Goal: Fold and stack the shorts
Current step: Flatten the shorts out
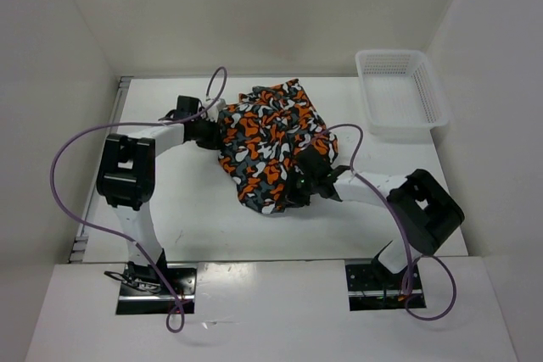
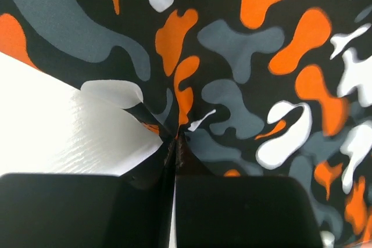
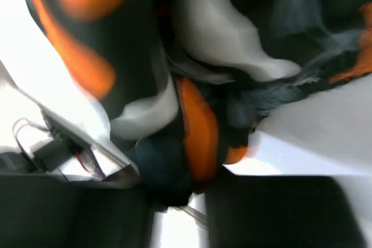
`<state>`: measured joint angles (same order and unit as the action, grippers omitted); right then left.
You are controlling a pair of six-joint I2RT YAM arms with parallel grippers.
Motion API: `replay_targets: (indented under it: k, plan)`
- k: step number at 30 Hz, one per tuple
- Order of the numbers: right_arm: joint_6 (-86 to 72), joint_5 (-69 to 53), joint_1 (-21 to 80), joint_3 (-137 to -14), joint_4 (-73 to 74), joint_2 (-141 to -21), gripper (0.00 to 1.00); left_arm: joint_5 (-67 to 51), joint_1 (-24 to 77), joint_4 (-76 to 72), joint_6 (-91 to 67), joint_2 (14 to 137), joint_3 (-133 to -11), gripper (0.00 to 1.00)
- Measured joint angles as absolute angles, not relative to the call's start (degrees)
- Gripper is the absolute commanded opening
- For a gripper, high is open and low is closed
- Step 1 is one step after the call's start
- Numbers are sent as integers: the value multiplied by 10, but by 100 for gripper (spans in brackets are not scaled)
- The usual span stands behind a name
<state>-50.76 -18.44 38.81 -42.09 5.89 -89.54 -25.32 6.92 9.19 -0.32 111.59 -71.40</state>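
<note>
My left gripper [image 1: 214,130] is pinched tight on the left edge of the soft fabric shorts [image 1: 271,137] with the blotchy orange, black, grey and white print. My right gripper [image 1: 302,181] is clamped on a bunched fold at their near right edge. The shorts sit humped mid-table between my hands. Bare white table [image 1: 195,209] lies open to the left and on the near side. The white plastic mesh basket [image 1: 399,91] stands apart at the far right corner.
</note>
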Motion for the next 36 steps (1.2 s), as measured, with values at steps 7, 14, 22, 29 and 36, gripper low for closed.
replay_targets:
  k: [7, 14, 22, 29, 36]
  plan:
    - [-482, -114, 333, -474, 124, -882, 0, -249, 56, 120, -3, 1076, -718, 0]
    - [-350, -104, 228, -676, 243, -830, 1, -272, 24, 160, -5, 951, -781, 0]
    - [-254, -140, 215, -701, 353, -731, 3, -302, 27, 168, -5, 707, -680, 0]
    - [-239, -199, 115, -672, 376, -825, 82, -275, 16, 201, -3, 765, -608, 97]
    - [-259, -207, 56, -657, 326, -939, 55, -206, 10, 236, -3, 811, -647, 74]
